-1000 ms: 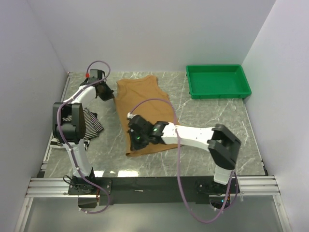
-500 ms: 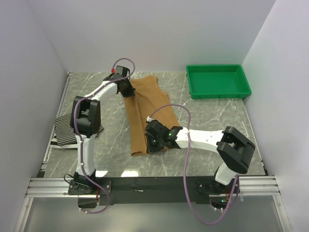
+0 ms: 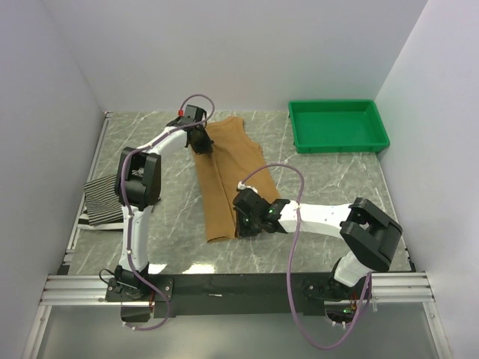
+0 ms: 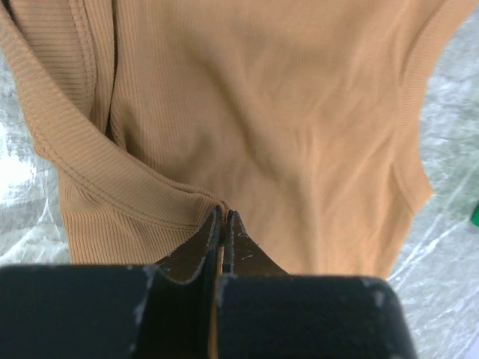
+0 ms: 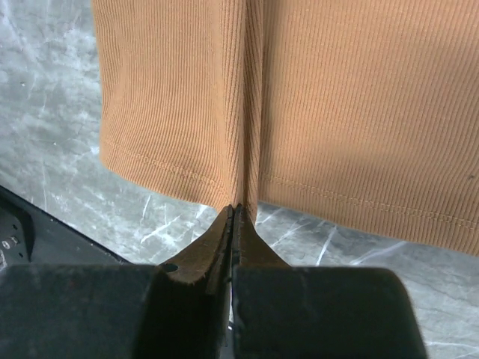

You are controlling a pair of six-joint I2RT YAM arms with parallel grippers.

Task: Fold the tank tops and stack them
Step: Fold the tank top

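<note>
My left pincer [image 4: 223, 213] is clenched on the twelve-o'clock shoulder of the tan top [image 3: 232, 161], and my right pincer [image 5: 234, 209] on its six-o'clock hem, probably so one side folds over lengthwise.

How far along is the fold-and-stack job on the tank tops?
Done: nothing stacked that I can see; striped cloth lies at the marble table edge, fold state unclear. In hand: the plain tan-brown ribbed tank top has one side folded inward; left gripper and right gripper, both shut, pinch that flap at shoulder and hem. Left: finish this fold, do the striped cloth, stack.
</note>
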